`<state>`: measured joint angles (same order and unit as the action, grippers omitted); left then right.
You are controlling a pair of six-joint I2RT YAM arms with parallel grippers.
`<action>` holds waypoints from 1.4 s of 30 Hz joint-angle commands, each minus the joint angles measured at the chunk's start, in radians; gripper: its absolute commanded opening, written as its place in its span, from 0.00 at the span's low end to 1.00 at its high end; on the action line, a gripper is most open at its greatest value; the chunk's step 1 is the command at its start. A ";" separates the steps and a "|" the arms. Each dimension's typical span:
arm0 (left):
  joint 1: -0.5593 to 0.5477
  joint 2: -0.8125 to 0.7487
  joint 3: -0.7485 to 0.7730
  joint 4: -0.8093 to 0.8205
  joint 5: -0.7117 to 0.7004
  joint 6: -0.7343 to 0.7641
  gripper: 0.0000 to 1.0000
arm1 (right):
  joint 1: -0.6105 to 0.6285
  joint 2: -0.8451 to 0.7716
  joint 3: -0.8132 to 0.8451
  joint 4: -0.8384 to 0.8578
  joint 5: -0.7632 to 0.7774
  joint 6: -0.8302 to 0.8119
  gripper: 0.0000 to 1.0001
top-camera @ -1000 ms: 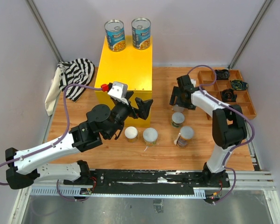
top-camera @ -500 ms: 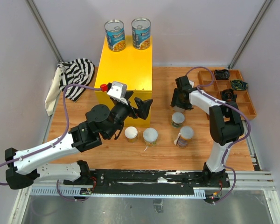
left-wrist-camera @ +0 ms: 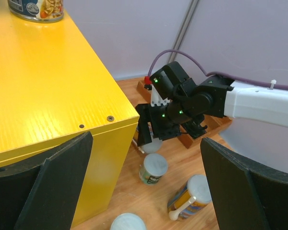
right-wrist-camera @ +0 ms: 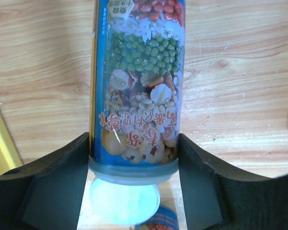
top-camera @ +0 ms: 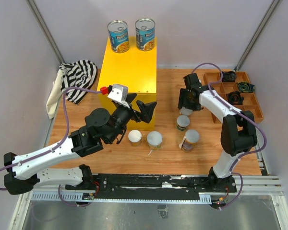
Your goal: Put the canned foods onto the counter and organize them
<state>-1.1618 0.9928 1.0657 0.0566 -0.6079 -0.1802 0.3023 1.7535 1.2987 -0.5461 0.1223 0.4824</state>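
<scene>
**Counter** [top-camera: 129, 67]: big yellow box, smooth flat faces, far left of the wooden table [top-camera: 173, 158]. Two blue-label cans [top-camera: 118, 36] with metal tops stand side by side at its far edge.

**Left gripper** [top-camera: 140, 104]: jaws spread fully and empty, just beside the counter's near face.

**Right gripper** [right-wrist-camera: 133, 143]: jaws partly closed, pads against both sides of the held can. This arm has the load; the counter lies to its left.

**Held can** [right-wrist-camera: 137, 81]: tall, slim, glossy blue label showing beans and grains, white plastic lid. It is gripped just below the lid, apparently on its side. Whether it is off the table cannot be told.

**Loose cans** [top-camera: 154, 140]: four near the middle of the table, with pale lids or metal tops.
</scene>
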 commanded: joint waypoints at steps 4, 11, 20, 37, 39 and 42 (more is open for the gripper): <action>-0.021 -0.022 -0.003 0.085 -0.002 0.014 0.99 | 0.009 -0.080 0.135 -0.112 -0.037 -0.076 0.52; -0.029 -0.025 -0.017 0.118 0.001 0.017 0.99 | 0.016 -0.115 0.136 -0.144 -0.026 -0.099 0.52; -0.036 -0.041 -0.043 0.152 -0.017 0.017 0.99 | 0.026 -0.110 0.223 -0.196 -0.027 -0.134 0.52; -0.067 -0.019 -0.047 0.186 -0.048 0.024 0.99 | 0.046 -0.072 0.293 -0.245 -0.107 -0.168 0.51; -0.071 -0.020 -0.047 0.183 -0.054 0.025 0.99 | 0.052 -0.093 0.279 -0.226 -0.098 -0.170 0.51; -0.074 -0.023 -0.050 0.180 -0.061 0.027 0.99 | 0.055 -0.115 0.278 -0.205 -0.098 -0.174 0.51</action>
<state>-1.2221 0.9733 1.0199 0.2047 -0.6357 -0.1616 0.3382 1.7092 1.5684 -0.8070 0.0269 0.3264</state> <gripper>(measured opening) 0.993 0.658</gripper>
